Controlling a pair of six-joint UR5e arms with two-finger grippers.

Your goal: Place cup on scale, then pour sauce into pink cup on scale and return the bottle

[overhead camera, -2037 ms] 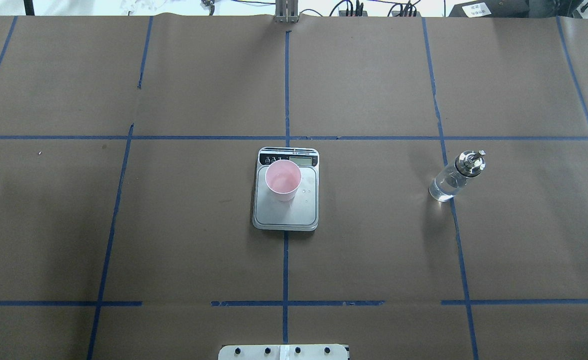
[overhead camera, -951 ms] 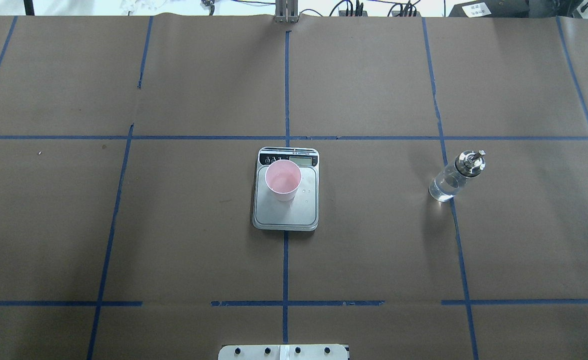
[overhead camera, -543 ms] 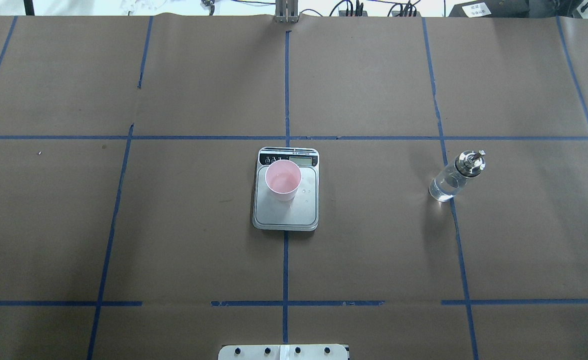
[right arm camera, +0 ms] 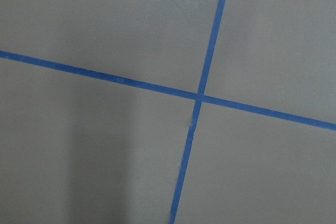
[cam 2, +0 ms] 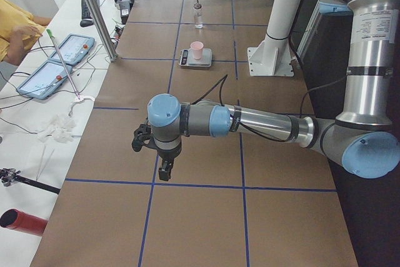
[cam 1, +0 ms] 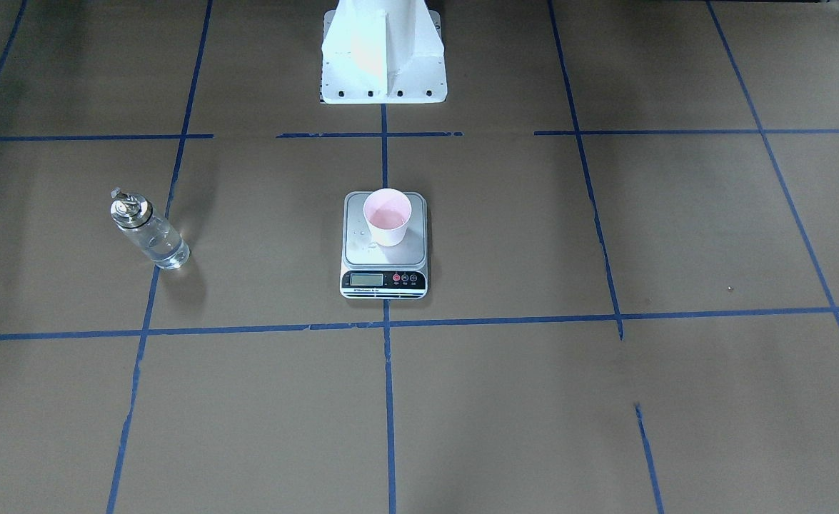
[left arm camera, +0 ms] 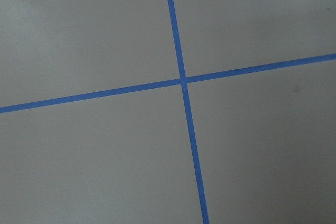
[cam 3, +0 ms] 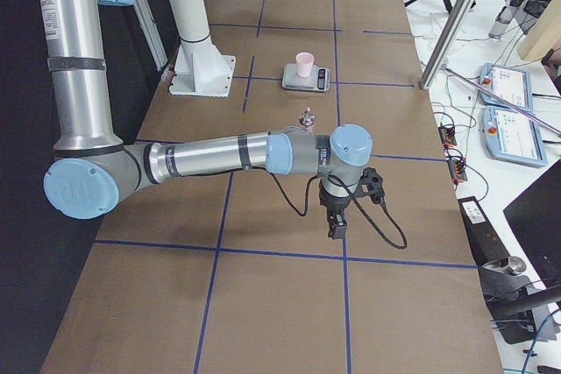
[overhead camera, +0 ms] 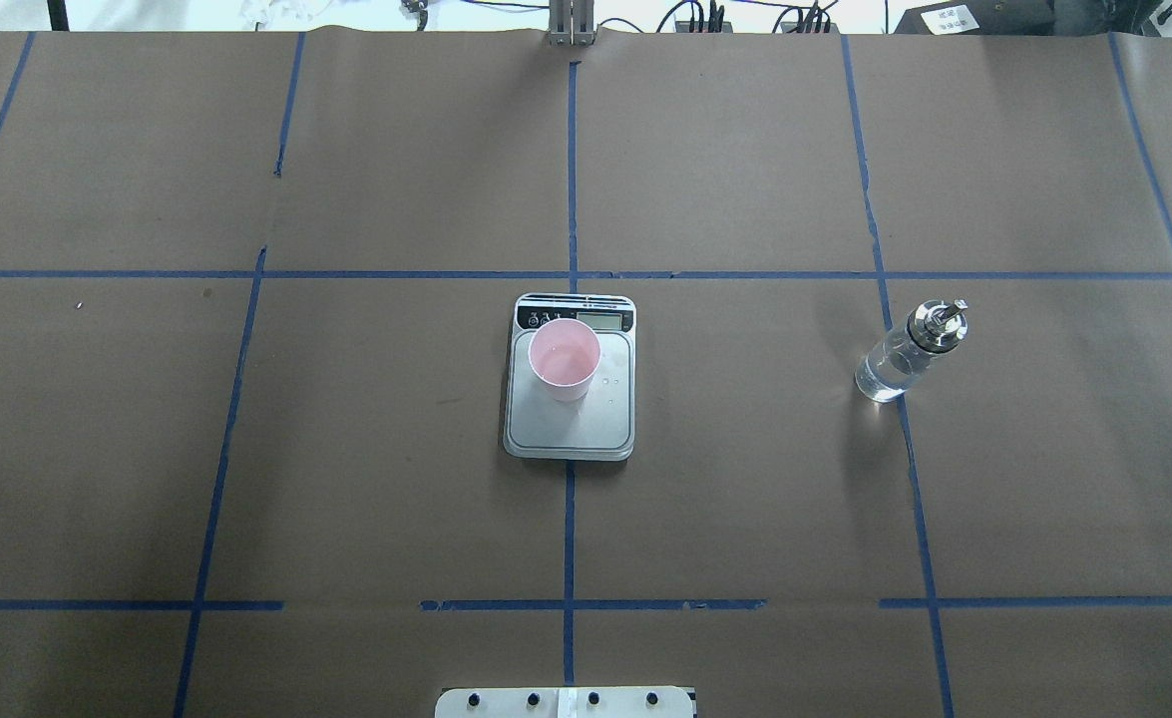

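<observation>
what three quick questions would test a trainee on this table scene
1. True or false: the cup stands on the scale.
2. The bottle is: A) lying on its side; B) upright on the table, apart from the scale; C) on the scale.
3. Is the scale's display on the side near the robot's base or the far side?

Key: 1 true; 2 B; 3 the far side.
</observation>
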